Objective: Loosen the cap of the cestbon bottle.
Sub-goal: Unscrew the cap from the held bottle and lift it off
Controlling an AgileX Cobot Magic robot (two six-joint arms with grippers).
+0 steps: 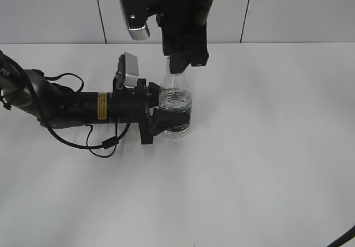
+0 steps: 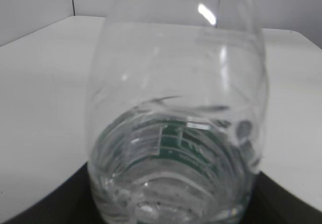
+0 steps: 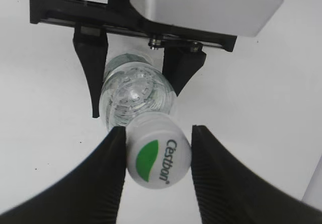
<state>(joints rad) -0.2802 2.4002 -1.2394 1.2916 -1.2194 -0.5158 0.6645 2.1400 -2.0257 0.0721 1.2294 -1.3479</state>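
The cestbon bottle (image 1: 176, 105), clear with a dark green label band, stands upright on the white table. My left gripper (image 1: 172, 122) reaches in from the left and is shut on its lower body at the label; the bottle fills the left wrist view (image 2: 176, 133). The white cap (image 3: 158, 156) with its green leaf mark and "Cestbon" lettering sits on the neck. My right gripper (image 3: 158, 158) comes down from above and its two black fingers press the cap's sides. In the exterior view the right gripper (image 1: 183, 64) hides most of the cap.
The white table (image 1: 266, 147) stretches to a grey panelled wall behind. The left arm and its looping black cable (image 1: 94, 141) lie along the table on the left. The left gripper (image 3: 136, 90) also shows below the cap in the right wrist view.
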